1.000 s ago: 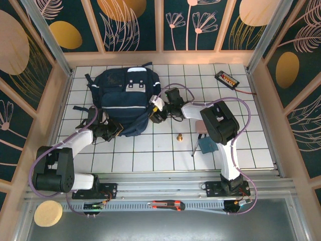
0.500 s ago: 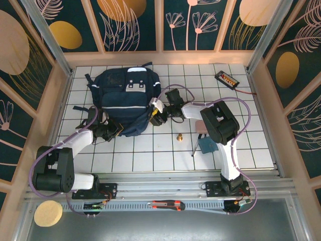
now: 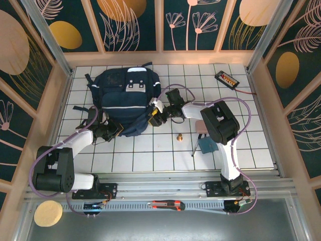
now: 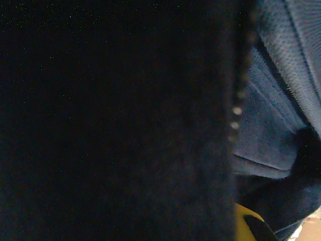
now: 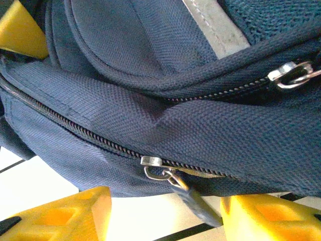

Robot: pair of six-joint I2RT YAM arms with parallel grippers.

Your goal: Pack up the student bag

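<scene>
The student bag [image 3: 124, 95], dark navy with pale stripes, lies at the back left of the tiled table. My left gripper [image 3: 112, 129] is at the bag's near left corner, shut on its fabric. In the left wrist view dark cloth [image 4: 110, 120] presses against the lens and one yellow fingertip [image 4: 246, 223] peeks out below. My right gripper [image 3: 155, 116] is at the bag's right side and stands open [image 5: 165, 218]. A metal zipper slider [image 5: 153, 161] sits on the closed zip just above the jaws. Its dark pull tab [image 5: 196, 200] hangs loose between the two yellow fingers [image 5: 65, 216].
On the tiles near the right arm are a small brass piece [image 3: 179, 136] and a pink and teal item with a thin stick [image 3: 203, 136]. A black and orange device [image 3: 226, 78] lies at the back right. A utility knife [image 3: 168, 205] rests on the front rail.
My right gripper has edged a little toward the front. The left arm and the bag have not visibly moved.
</scene>
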